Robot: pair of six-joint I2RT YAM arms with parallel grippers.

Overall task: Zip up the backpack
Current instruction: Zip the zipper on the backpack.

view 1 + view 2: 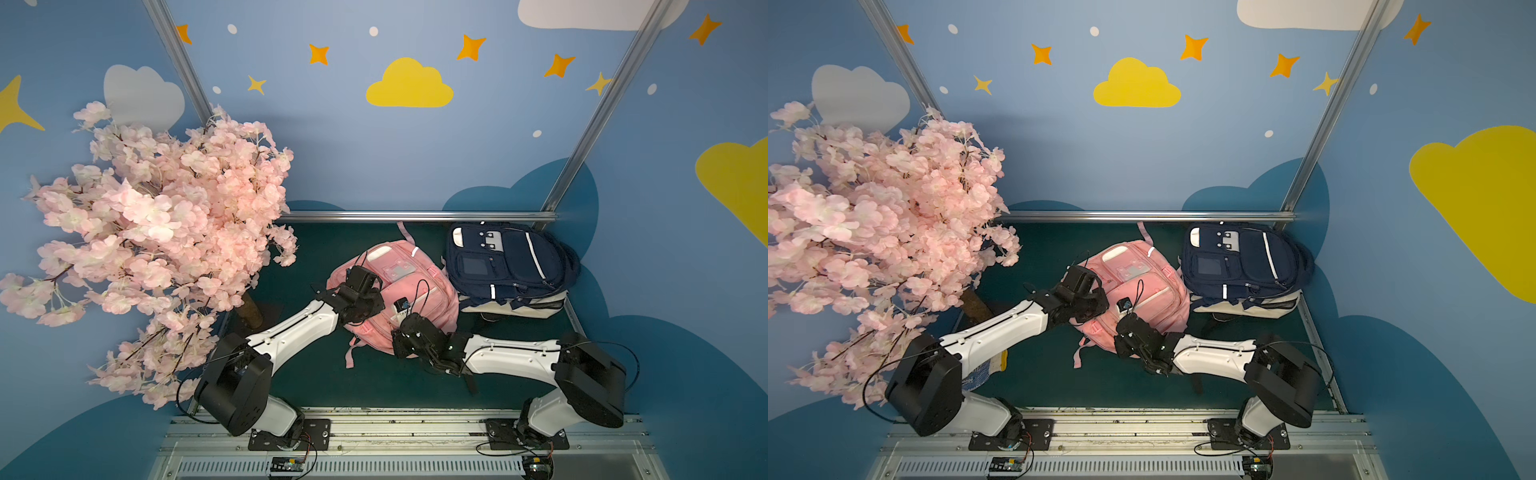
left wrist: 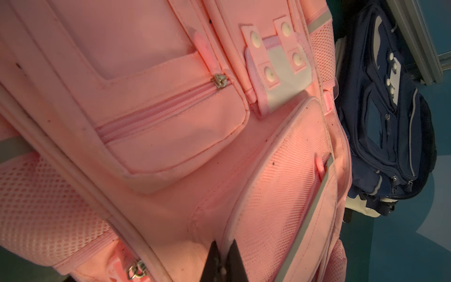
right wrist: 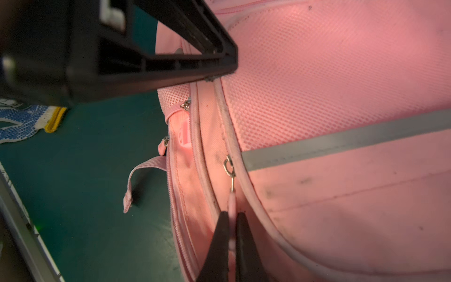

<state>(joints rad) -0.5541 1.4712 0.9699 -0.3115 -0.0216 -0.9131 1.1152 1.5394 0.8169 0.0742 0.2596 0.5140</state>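
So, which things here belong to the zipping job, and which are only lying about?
Job: pink backpack, zipper pull, right claw shut on the pull, left claw pinching the backpack's seam.
Lying about: navy backpack, blossom tree, glove.

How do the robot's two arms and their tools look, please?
The left arm and right arm have smooth white shells and bulky black joints. Thin black cables loop beside them. The left tool and right tool each end in two black, tapering fingers.
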